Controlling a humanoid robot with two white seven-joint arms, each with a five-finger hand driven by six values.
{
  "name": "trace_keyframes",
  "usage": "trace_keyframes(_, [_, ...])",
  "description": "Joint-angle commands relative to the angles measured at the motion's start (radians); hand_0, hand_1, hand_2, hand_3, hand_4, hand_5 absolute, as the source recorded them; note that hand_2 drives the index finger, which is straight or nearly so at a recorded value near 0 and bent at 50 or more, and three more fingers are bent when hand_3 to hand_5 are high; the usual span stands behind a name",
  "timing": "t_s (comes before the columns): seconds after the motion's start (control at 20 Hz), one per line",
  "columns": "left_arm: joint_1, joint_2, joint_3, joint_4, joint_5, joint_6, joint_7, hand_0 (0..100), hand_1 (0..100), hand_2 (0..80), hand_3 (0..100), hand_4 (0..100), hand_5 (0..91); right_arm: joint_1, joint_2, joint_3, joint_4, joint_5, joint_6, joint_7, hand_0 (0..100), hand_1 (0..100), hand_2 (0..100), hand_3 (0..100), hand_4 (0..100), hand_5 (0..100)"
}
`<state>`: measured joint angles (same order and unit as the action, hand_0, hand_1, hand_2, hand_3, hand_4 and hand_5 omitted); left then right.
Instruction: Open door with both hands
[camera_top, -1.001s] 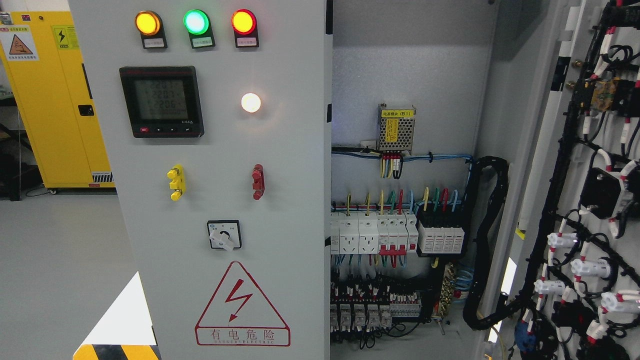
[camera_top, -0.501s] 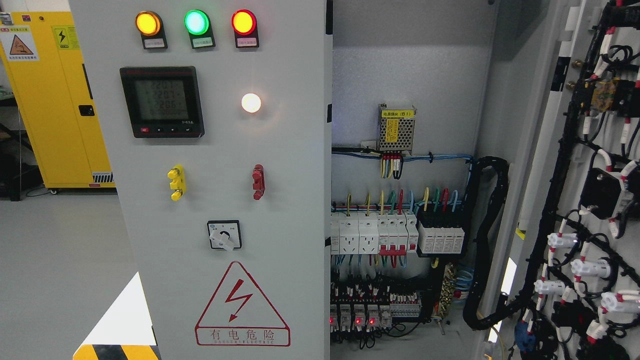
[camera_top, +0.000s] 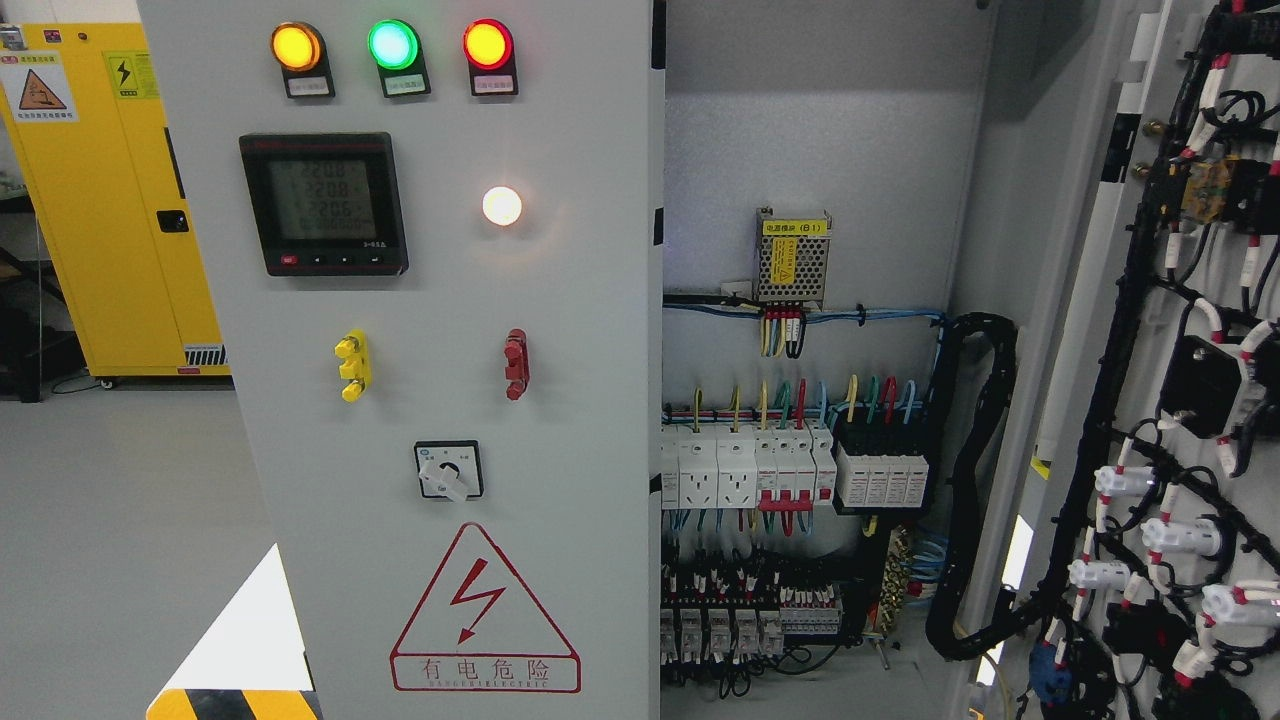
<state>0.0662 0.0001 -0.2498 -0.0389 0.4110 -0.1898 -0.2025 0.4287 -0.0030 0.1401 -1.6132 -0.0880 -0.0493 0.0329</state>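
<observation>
While right door (camera_top: 1180, 380) hangs wide open at right, left door (camera_top: 440, 380) sits closed; neither hand in view, grip unknown. Best: hook left door's inner edge, swing out steadily.

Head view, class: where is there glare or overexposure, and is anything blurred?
Head view: the white indicator lamp blooms, casting a soft halo on the grey door panel; the three coloured lamps glow bright; the meter screen digits look faint; the breakers stay sharp.
</observation>
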Motion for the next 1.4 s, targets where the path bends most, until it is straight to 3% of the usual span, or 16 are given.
trace_keyframes(0.0, [-0.002, 0.012, 0.0, 0.001, -0.001, 0.001, 0.003, 12, 56, 0.0, 0, 0, 0.0, 0.016, -0.022, 0.016, -0.43, -0.001, -0.047, -0.001, 0, 50, 4, 0, 0, 0])
trace_keyframes(0.25, [-0.002, 0.015, -0.006, -0.003, -0.005, -0.002, -0.008, 12, 56, 0.0, 0, 0, 0.0, -0.022, -0.015, 0.059, -0.444, -0.001, -0.058, -0.001, 0, 50, 4, 0, 0, 0])
trace_keyframes(0.6, [-0.002, 0.012, -0.003, -0.004, -0.003, -0.002, -0.181, 12, 56, 0.0, 0, 0, 0.0, -0.175, -0.003, 0.079, -0.444, 0.007, -0.043, -0.007, 0, 50, 4, 0, 0, 0])
trace_keyframes(0.8, [-0.002, 0.014, 0.0, -0.004, -0.003, -0.003, -0.186, 12, 56, 0.0, 0, 0, 0.0, -0.272, 0.014, 0.084, -0.439, 0.008, -0.038, -0.007, 0, 50, 4, 0, 0, 0])
trace_keyframes(1.0, [-0.002, 0.014, 0.0, -0.006, -0.001, -0.005, -0.186, 12, 56, 0.0, 0, 0, 0.0, -0.363, 0.043, 0.079, -0.422, 0.02, 0.066, -0.004, 0, 50, 4, 0, 0, 0])
trace_keyframes(1.35, [-0.002, 0.009, 0.0, -0.004, -0.001, -0.002, -0.184, 12, 56, 0.0, 0, 0, 0.0, -0.528, 0.043, 0.07, -0.335, 0.125, 0.109, -0.002, 0, 50, 4, 0, 0, 0])
